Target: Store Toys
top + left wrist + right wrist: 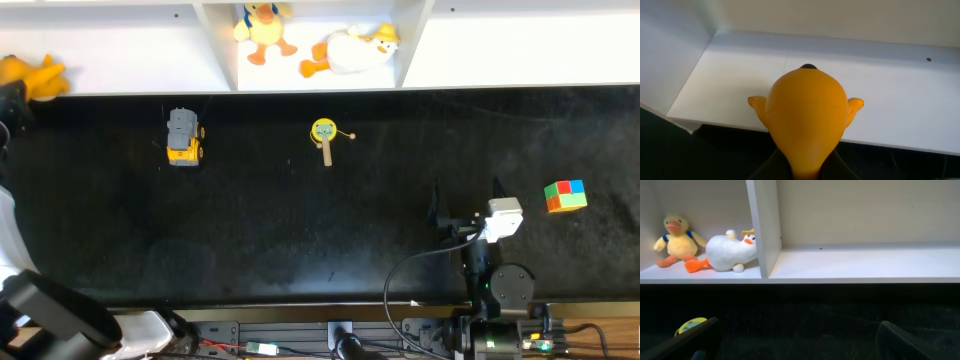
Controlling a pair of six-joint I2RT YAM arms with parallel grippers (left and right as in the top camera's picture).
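Note:
My left gripper is at the far left edge of the white shelf, shut on an orange plush toy. In the left wrist view the orange toy hangs over the front lip of the left shelf compartment. On the black mat lie a yellow toy truck, a small yellow rattle drum with a wooden handle, and a coloured cube. My right gripper stands open well above the mat at the right, nothing between its fingers.
A yellow duck plush and a white duck plush lie in the middle compartment, seen too as the yellow duck and white duck. The right compartment is bare. Cables run along the mat's front edge.

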